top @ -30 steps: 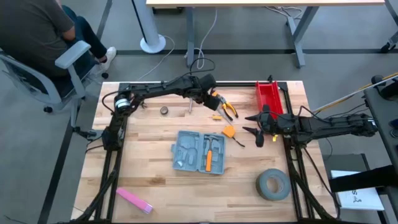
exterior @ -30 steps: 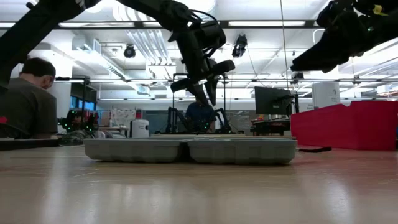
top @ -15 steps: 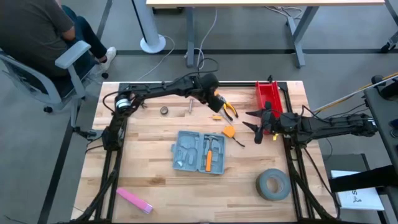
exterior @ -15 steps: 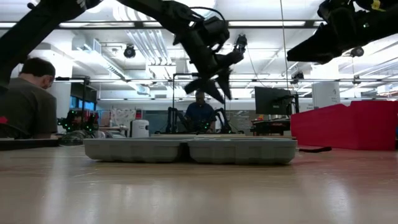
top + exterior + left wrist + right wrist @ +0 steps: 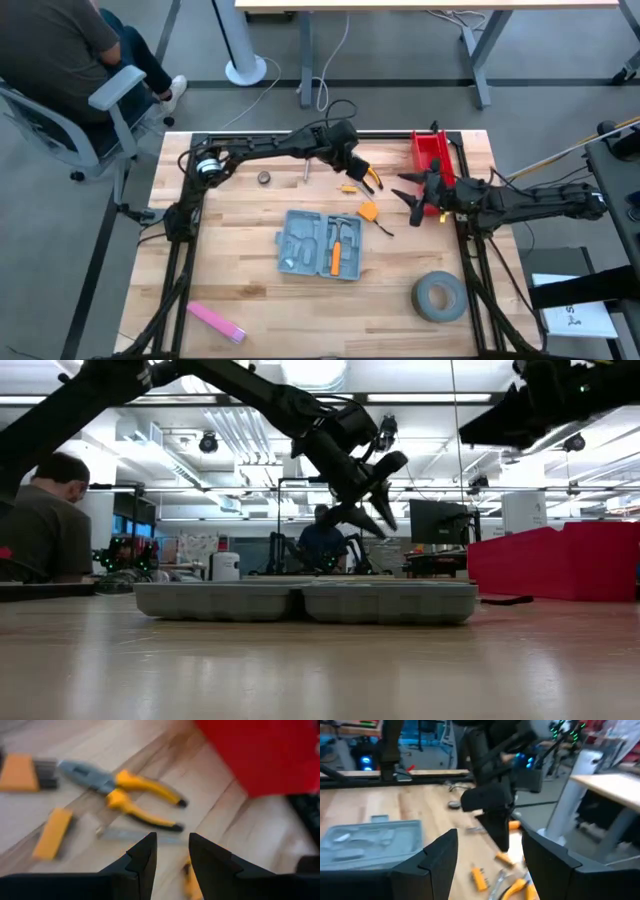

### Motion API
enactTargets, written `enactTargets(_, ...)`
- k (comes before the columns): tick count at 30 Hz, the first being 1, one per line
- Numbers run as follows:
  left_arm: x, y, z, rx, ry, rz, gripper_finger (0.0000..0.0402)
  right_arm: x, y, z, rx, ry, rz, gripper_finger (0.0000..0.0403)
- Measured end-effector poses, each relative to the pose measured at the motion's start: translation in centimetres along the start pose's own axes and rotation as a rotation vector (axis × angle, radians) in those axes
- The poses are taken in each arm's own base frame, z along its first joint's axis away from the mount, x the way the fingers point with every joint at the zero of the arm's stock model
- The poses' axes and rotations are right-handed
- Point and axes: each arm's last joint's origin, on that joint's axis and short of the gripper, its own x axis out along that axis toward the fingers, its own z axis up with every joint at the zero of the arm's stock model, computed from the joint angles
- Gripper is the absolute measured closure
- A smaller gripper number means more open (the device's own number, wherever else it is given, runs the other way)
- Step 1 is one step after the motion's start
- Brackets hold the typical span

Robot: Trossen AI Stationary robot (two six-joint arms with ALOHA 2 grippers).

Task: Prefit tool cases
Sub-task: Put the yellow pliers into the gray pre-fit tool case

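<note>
The blue-grey tool case [image 5: 320, 243] lies open and flat mid-table, with an orange-handled tool in one recess; it also shows in the low view [image 5: 305, 601] and the right wrist view [image 5: 370, 840]. My left gripper [image 5: 360, 172] hangs above the far part of the table, tipped down over yellow-handled pliers [image 5: 125, 795]. Its fingers [image 5: 145, 857] stand a little apart with nothing between them. My right gripper [image 5: 400, 193] hovers open near the right edge, beside the red bin [image 5: 433, 158], and holds nothing.
Small orange parts [image 5: 368, 211] and a flat metal blade [image 5: 130, 834] lie around the pliers. A grey tape roll [image 5: 439, 297] sits near right, a pink bar [image 5: 215, 322] near left, a small ring [image 5: 264, 177] far left. A person sits beyond the far left corner.
My left gripper has moved toward the table's right edge and down, over the pliers, and has turned a little, still tipped well down. My right gripper has risen a little. The case has not moved.
</note>
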Motion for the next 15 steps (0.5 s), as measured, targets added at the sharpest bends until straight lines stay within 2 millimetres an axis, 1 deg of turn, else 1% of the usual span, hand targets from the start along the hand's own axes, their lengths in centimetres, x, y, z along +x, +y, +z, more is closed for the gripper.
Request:
enactTargets(3,0.0,-0.4,0.4,-0.012,-0.036,-0.043,0.0287,-0.1,-0.2,0.7,-0.017,-0.017,-0.047,0.0204)
enactTargets(7,0.3,-0.3,0.3,-0.016,-0.020,-0.054,0.0292,-0.1,-0.4,0.0,0.011,0.052,-0.119,0.0204)
enactTargets(9,0.4,-0.4,0.3,0.013,-0.024,-0.062,0.0295,0.1,-0.5,-0.4,0.035,0.092,-0.135,0.0204)
enactTargets(12,-0.3,-1.0,0.4,0.073,-0.047,-0.079,0.0301,0.4,-0.7,-1.0,0.065,0.149,-0.155,0.0204)
enactTargets(15,-1.7,-1.7,0.7,0.119,-0.075,-0.085,0.0306,1.1,-1.0,-1.4,0.090,0.185,-0.190,0.0204)
